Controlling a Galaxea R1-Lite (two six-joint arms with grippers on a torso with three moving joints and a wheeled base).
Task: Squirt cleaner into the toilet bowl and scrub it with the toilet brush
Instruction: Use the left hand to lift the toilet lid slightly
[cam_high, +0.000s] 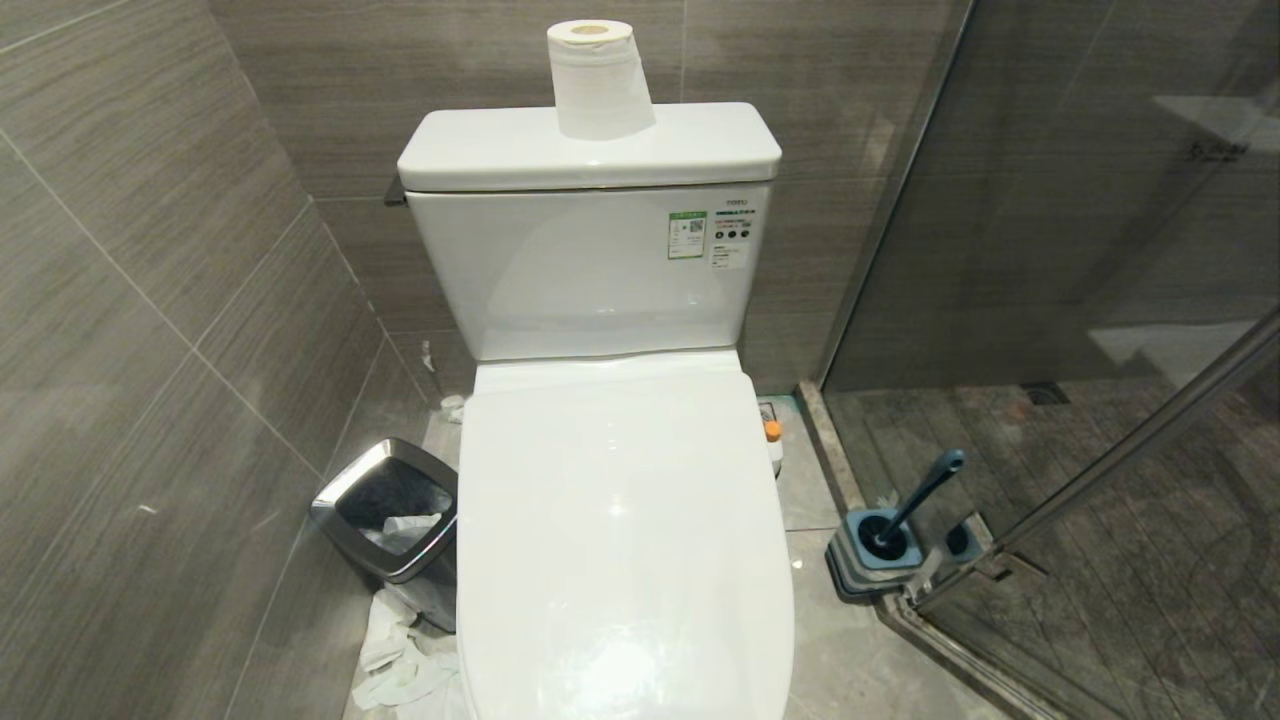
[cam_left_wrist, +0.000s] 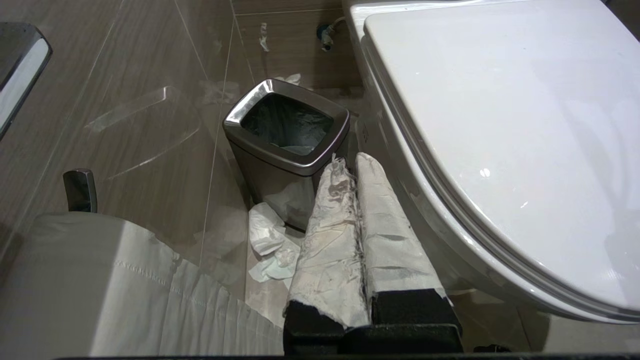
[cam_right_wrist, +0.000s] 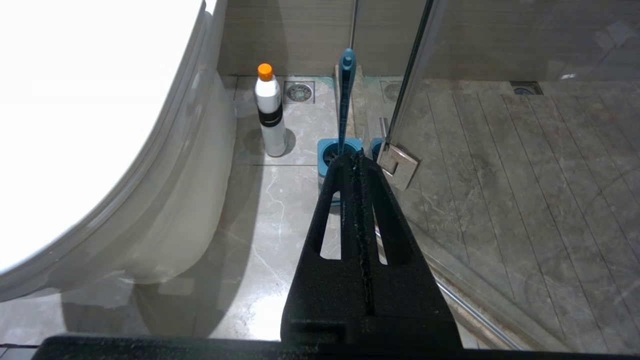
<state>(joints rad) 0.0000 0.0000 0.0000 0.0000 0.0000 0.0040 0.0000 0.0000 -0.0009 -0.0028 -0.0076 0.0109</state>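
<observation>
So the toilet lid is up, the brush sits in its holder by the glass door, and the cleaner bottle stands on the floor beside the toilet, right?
Not quite: the toilet lid is down, covering the bowl, as the head view shows. The rest holds: the toilet brush sits in its holder by the glass door, and the cleaner bottle stands on the floor beside the toilet.

Head view above closed toilet (cam_high: 620, 540)

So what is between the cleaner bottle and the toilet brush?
Only bare grey floor tile lies between the cleaner bottle and the toilet brush, as the right wrist view shows.
</observation>
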